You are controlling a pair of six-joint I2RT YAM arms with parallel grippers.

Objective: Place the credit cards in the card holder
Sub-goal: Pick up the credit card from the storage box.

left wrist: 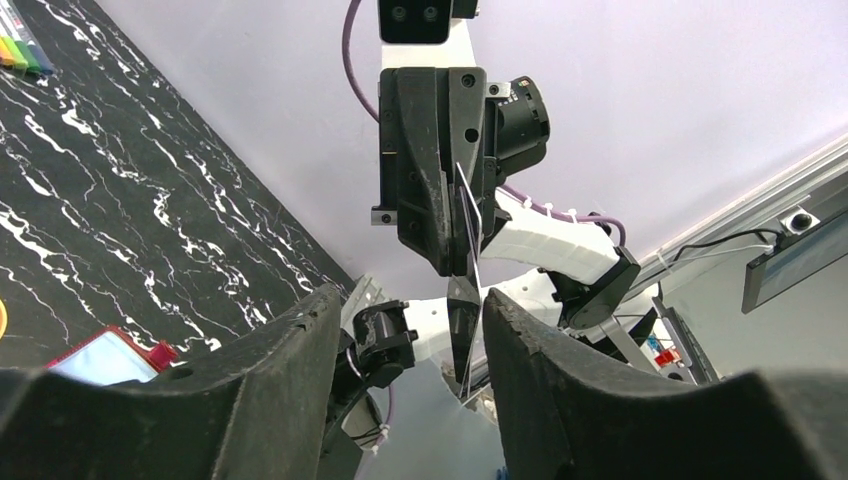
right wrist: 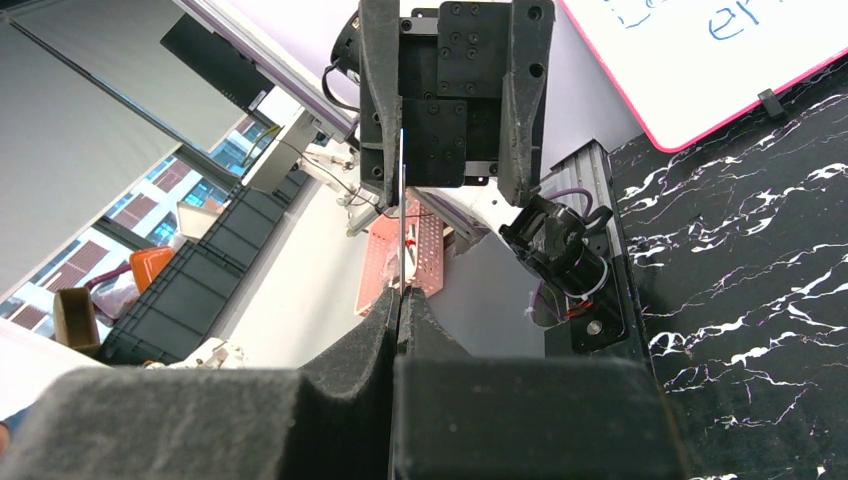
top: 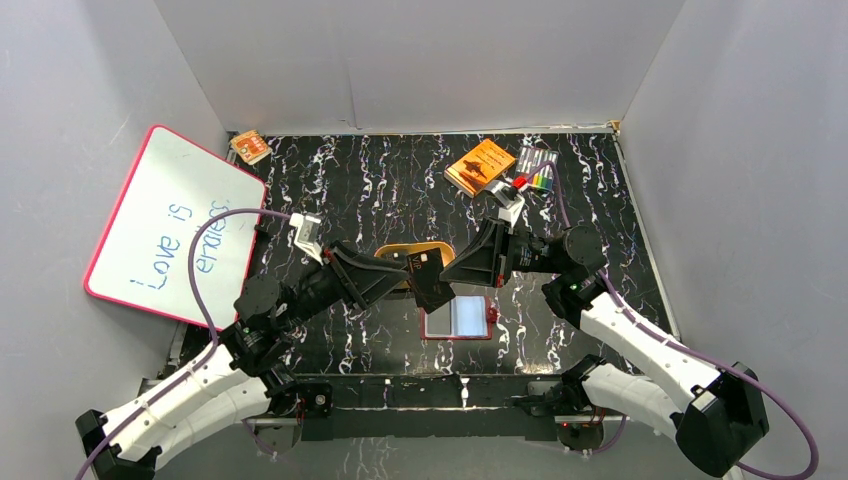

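Observation:
A thin dark credit card (right wrist: 401,215) hangs edge-on in mid-air, and my right gripper (right wrist: 401,295) is shut on its near edge. My left gripper (left wrist: 410,300) faces the right one and is open. The card (left wrist: 468,335) stands between its two fingers, close to the right-hand finger (left wrist: 520,340) with a wide gap on the other side. In the top view both grippers meet tip to tip (top: 450,272) just above the card holder (top: 458,318). The holder is a dark red wallet lying open on the table with its pale inner side up (left wrist: 105,358).
A tan oval tray (top: 413,250) lies under the arms behind the wallet. An orange box (top: 481,165) and a pack of coloured markers (top: 537,168) sit at the back right. A pink-framed whiteboard (top: 170,225) leans at the left.

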